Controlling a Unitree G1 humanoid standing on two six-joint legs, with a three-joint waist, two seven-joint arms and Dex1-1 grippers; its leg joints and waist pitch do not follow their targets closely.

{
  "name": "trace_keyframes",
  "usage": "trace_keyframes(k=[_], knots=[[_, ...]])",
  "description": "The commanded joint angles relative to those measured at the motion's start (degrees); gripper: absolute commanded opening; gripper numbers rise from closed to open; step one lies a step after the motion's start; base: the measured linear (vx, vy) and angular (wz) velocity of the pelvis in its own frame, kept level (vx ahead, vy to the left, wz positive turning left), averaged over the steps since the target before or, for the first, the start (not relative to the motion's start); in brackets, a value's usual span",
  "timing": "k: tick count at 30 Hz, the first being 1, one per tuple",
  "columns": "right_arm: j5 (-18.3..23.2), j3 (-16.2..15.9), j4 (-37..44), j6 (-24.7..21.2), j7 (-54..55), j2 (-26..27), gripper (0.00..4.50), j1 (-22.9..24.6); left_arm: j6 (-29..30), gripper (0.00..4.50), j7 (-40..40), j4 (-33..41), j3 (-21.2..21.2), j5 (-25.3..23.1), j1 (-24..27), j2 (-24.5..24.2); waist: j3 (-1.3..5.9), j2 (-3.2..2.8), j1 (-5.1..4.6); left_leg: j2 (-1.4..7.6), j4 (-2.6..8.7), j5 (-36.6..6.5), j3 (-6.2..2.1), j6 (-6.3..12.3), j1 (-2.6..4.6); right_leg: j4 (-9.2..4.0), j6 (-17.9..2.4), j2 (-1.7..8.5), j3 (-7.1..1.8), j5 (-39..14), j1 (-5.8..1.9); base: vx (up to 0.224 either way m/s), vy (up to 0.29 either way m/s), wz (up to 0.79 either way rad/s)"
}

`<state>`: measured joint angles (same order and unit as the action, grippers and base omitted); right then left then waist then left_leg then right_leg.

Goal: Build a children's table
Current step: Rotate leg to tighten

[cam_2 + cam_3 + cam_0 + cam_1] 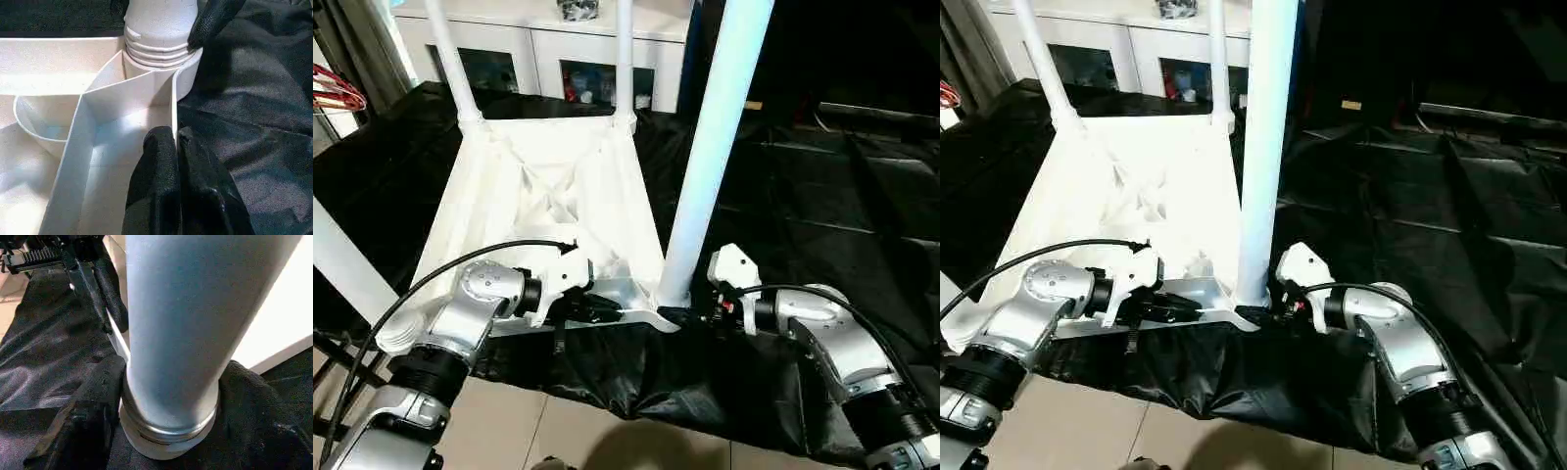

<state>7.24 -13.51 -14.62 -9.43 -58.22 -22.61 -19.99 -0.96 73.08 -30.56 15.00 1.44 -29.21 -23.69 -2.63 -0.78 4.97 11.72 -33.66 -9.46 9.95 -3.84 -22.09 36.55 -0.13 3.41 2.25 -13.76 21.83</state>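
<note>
- The white plastic ribbed table top (548, 186) lies upside down on black cloth (822, 196).
- Left gripper (177, 139) pinches its near edge wall.
- Right gripper (168, 382) straddles the white tube leg (710, 157) at the near corner socket (188, 73); whether it is clamped is unclear.

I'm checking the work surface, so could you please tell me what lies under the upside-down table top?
A black cloth lies under the table top, spreading out past its edges. Whatever is under the cloth is covered; tiled floor shows past the near edge.
</note>
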Motion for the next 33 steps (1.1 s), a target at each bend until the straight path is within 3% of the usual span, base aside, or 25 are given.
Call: trace_keyframes(k=[1,5,8,11,23,28,30,32,33], knots=[[0.63,-2.53,-0.33,-0.72,-2.40,1.06,3.39,-0.48,-0.61,0.00,0.19,0.46,1.26,-0.28,0.14,0.41,3.40,0.38,-0.02,1.58,3.57,-9.98,-0.25,1.96,1.17,-4.31,-13.17,4.06,-2.28,-0.09,-2.31,0.000,0.000,0.00],[-1.92,-3.23,-1.71,3.52,-0.36,1.53,3.79,-1.32,-0.64,0.00,-0.64,0.19,0.98,-0.38,-0.30,0.51,3.42,0.50,0.01,1.56,3.53,-9.58,-0.23,1.93,1.15,-4.26,-13.25,4.14,-2.26,0.06,-2.26,0.000,0.000,0.00],[-1.77,-3.06,-2.20,3.18,-0.44,2.02,3.79,-1.74,-0.93,0.00,-0.55,-0.35,0.98,-0.46,-0.62,0.47,3.49,0.20,0.01,1.59,3.51,-9.19,-0.29,1.97,1.23,-4.10,-13.37,3.98,-2.25,1.58,-2.26,0.000,0.000,0.00],[-1.11,-2.52,-2.06,2.20,-0.64,2.24,3.79,-2.00,-1.08,0.00,-0.29,-0.55,1.04,-0.48,-0.68,0.29,3.46,0.31,0.00,1.55,3.50,-9.43,-0.23,1.98,1.19,-4.11,-13.47,4.00,-2.27,2.08,-2.35,0.000,0.000,0.00],[-1.34,-2.41,-3.71,3.15,-1.55,2.20,2.74,-2.06,-1.66,0.00,-0.54,-1.96,1.17,-1.06,-1.39,0.20,3.50,0.37,0.13,1.56,3.46,-9.61,-0.24,1.80,1.20,-4.07,-13.44,4.03,-2.29,1.51,-2.41,0.000,0.000,0.00],[-1.65,-2.34,-3.92,3.56,-0.09,3.10,2.66,-1.23,-1.67,0.00,-1.23,-1.71,1.17,-1.43,-0.79,-0.01,3.49,0.24,0.12,1.57,3.46,-9.74,-0.24,1.75,1.19,-4.09,-13.50,4.03,-2.28,1.71,-2.33,0.000,0.000,0.00],[-2.39,-1.94,-4.45,3.94,2.39,3.99,2.65,-1.03,-1.45,0.00,-2.63,-1.72,0.93,-1.73,-0.67,0.25,3.42,0.21,0.06,1.59,3.57,-10.40,-0.28,1.50,1.25,-4.15,-13.50,4.04,-2.26,0.83,-2.28,0.000,0.000,0.00],[-5.19,0.23,-8.51,4.41,14.04,8.45,2.65,-1.56,-0.10,0.00,-9.71,-3.37,0.60,-3.90,-1.80,2.49,3.12,0.13,-0.27,1.57,3.80,-12.54,-0.26,0.31,1.39,-4.51,-13.29,4.10,-2.35,-2.91,-1.85,0.000,0.000,0.00],[-6.01,1.10,-10.23,4.53,18.89,10.61,2.65,-1.87,0.99,0.00,-12.68,-4.01,0.24,-4.11,-2.51,4.28,2.87,0.82,-0.49,1.53,4.05,-14.63,-0.22,-0.70,1.60,-5.03,-12.66,4.12,-2.38,-7.40,-1.68,0.000,0.000,0.00]])
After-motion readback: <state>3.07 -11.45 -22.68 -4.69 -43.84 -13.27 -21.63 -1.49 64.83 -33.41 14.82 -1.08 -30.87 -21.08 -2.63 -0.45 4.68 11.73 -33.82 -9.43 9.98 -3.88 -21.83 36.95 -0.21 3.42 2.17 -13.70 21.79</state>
